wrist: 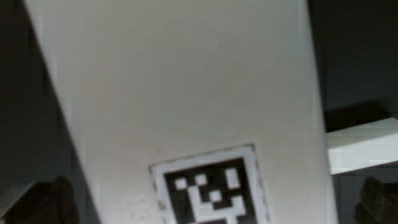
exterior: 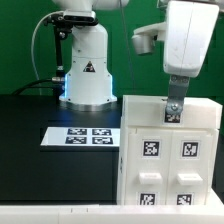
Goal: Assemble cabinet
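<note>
The cabinet [exterior: 168,160] is the big white box at the exterior view's right, standing upright and showing several black-and-white tags on its front. My gripper [exterior: 173,104] comes down from above onto its top edge, beside a small tag there. In the wrist view a long white panel of the cabinet [wrist: 178,100] with one tag fills the space between my two dark fingers [wrist: 36,203]. The jaws stand open at the panel's two sides. The panel hides everything under it.
The marker board [exterior: 80,136] lies flat on the black table left of the cabinet. The arm's white base [exterior: 88,70] stands behind it. A second white edge [wrist: 365,148] shows beside the panel in the wrist view.
</note>
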Motion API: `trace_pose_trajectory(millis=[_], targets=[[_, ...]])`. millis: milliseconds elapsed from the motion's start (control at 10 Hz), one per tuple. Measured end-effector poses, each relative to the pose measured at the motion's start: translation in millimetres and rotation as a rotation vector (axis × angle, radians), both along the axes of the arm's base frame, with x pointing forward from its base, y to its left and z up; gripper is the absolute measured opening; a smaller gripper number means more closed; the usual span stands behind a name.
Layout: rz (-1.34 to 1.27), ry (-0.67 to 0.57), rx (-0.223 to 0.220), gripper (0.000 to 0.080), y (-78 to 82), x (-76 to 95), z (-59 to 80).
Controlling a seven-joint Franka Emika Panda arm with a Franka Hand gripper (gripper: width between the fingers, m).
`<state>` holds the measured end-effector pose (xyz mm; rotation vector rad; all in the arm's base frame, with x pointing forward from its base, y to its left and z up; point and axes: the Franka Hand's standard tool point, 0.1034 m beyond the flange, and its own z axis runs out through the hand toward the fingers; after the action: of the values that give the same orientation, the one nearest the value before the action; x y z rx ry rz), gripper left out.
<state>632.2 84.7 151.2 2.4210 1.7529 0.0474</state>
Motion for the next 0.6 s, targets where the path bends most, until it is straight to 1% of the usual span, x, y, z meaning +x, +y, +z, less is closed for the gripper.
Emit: trace_pose_trajectory(millis=[100, 200, 300, 500, 600], targets=[[-0.024, 0.000, 0.002, 0.0796, -0.7, -0.4, -0.2], [-0.044, -0.002, 0.004, 0.0651, -1.2, -0.3, -0.3], [-0.081, -0.007, 0.008, 0.0558, -1.6, 0.0, 0.0], [-0.247, -0.025, 0.028, 0.0558, -1.9, 0.4, 0.4], [-0.277, -0.028, 0.032, 0.0558, -2.0, 0.5, 0.4]])
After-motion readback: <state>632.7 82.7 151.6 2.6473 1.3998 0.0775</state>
